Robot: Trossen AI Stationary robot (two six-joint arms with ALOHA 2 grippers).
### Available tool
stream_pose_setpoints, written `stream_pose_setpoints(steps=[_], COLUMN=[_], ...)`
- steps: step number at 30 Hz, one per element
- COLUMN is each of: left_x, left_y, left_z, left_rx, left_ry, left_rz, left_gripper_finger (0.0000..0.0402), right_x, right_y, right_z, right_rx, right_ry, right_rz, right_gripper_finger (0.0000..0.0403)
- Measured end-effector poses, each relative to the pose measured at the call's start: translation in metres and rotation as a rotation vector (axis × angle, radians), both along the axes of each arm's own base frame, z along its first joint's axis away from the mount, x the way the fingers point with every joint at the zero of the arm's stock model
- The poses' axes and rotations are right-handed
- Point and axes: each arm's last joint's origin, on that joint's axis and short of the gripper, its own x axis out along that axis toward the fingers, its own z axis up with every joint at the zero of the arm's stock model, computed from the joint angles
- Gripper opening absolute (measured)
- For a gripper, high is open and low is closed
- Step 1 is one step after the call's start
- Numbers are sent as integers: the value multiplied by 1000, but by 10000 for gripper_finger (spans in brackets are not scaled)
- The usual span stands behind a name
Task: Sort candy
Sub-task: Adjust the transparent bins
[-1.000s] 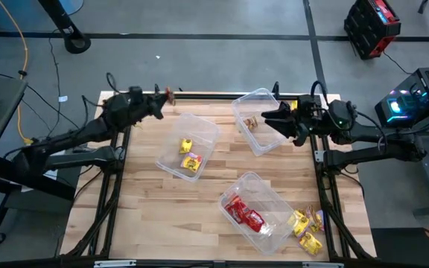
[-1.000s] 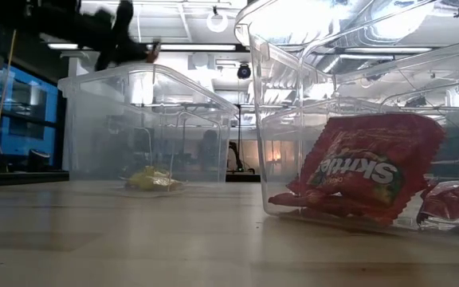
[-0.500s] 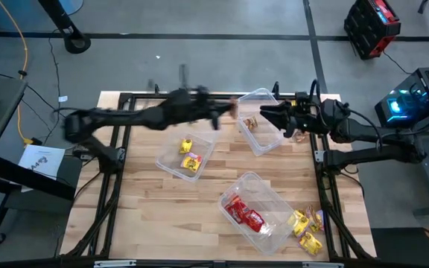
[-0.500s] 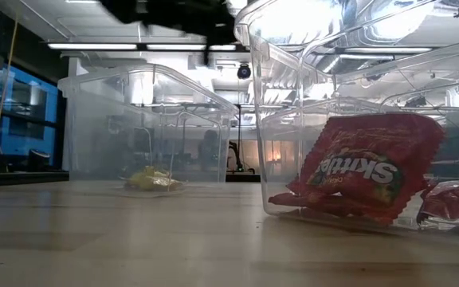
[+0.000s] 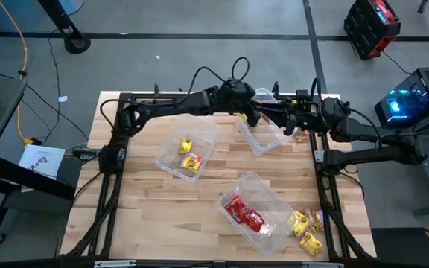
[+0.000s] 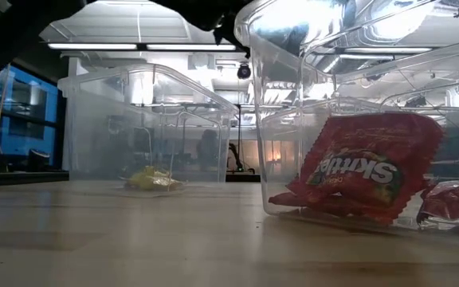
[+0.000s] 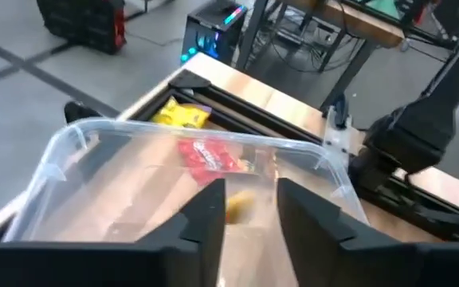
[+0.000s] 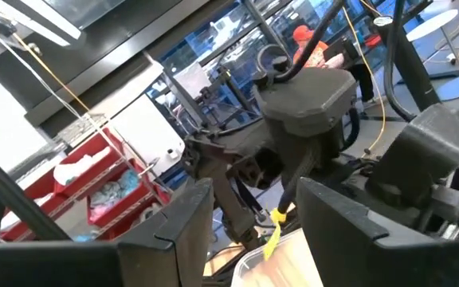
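Observation:
My left gripper [image 5: 249, 113] hangs over the far clear tub [image 5: 265, 140], fingers open [image 7: 249, 191]. A small yellowish-brown candy [image 7: 241, 203] shows blurred in the gap just below the fingertips, above the tub's floor. It is also seen below that gripper in the right wrist view [image 8: 275, 226]. My right gripper [image 5: 268, 112] stands open [image 8: 253, 199] beside it at the tub's far right, with nothing between its fingers. Yellow candy [image 5: 190, 158] lies in the middle tub [image 5: 205, 128]. Red candy [image 5: 244, 216] lies in the near tub [image 5: 274, 195].
A loose pile of candy [image 5: 307, 229] lies at the table's near right corner. The two arms meet closely over the far tub. The near tub with its red packet [image 6: 365, 167] and the middle tub [image 6: 146, 119] stand on the boards, with bare wood at the near left.
My left arm has swung from the table's far left corner toward the right edge, carrying a small candy, and now reaches out over the far tub beside the right gripper.

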Motion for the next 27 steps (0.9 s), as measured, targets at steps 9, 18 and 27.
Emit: stream_pose_setpoints(steps=[9, 18, 27], left_x=[-51, -145, -233], left_y=[5, -34, -75], left_z=[52, 93, 20], left_rx=[-147, -16, -192], left_ry=[92, 239, 416], left_rz=[-212, -178, 195], left_gripper_finger=[172, 56, 2], right_x=[-9, -5, 21], right_y=[-5, -13, -33], right_z=[-6, -71, -109], right_rx=[34, 285, 319], right_ry=[74, 649, 888], right_rz=[-126, -254, -250], right_gripper_finger=[177, 70, 3])
